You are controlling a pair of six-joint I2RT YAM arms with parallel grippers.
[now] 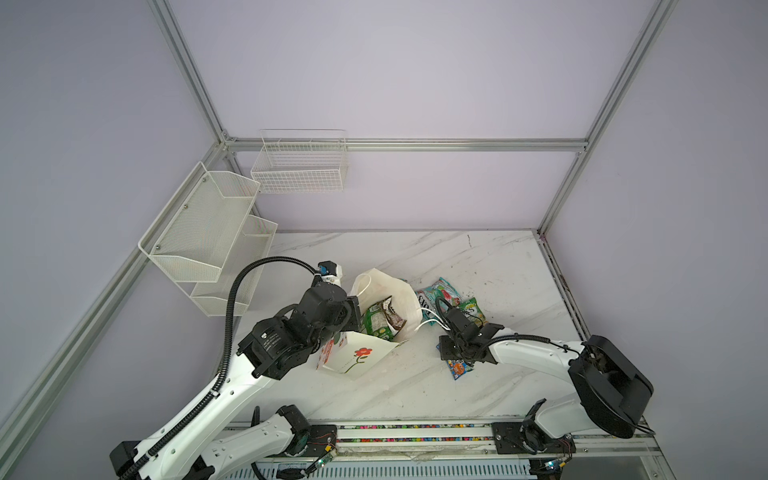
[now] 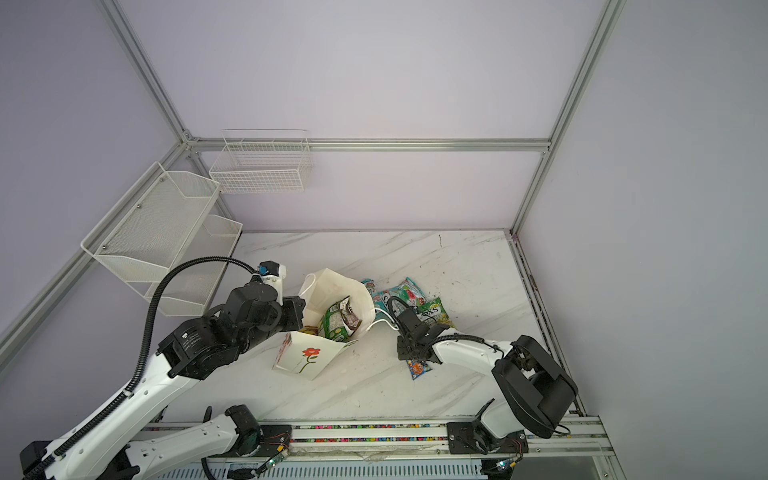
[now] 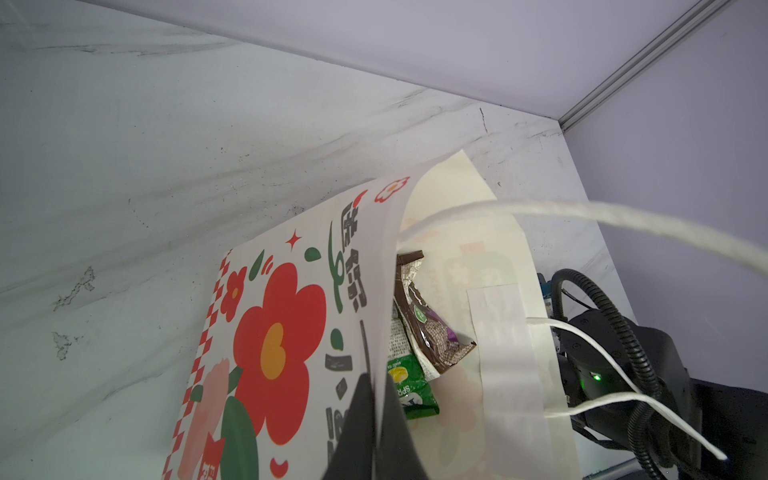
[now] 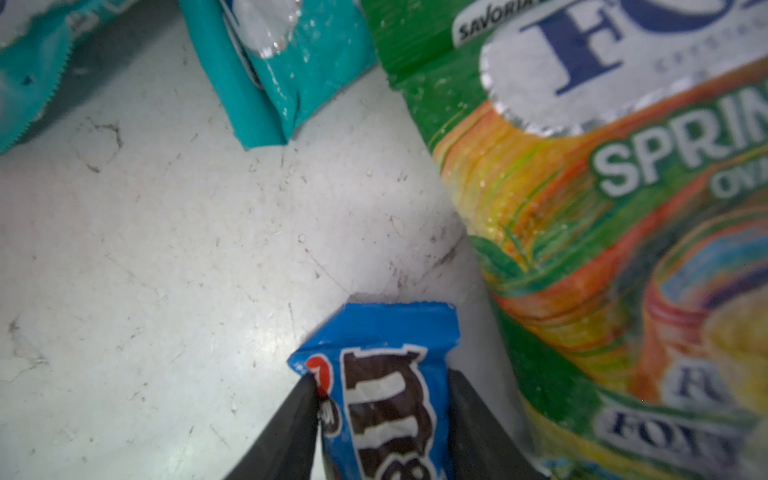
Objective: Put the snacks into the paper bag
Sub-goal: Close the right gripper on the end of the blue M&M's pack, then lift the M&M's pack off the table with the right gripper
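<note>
White mesh baskets (image 1: 208,232) hang on the wall at the left, close to my left arm. My left gripper (image 3: 376,432) is pinched tight on the top edge of the paper bag (image 1: 357,359). The bag is cream with red flowers, and its mouth is wide open. A green FOX'S pouch (image 1: 376,322) and a dark brown bar (image 1: 394,320) lie inside it. Bare marble table (image 1: 415,390) lies in front of the bag and behind it. Just right of the bag lie the teal pouches (image 1: 432,293) and a second green pouch (image 1: 473,309). My right gripper (image 4: 380,378) has one finger on each side of the blue M&M's packet (image 4: 386,332). I cannot tell if they squeeze it. The table ends close by on the right.
</note>
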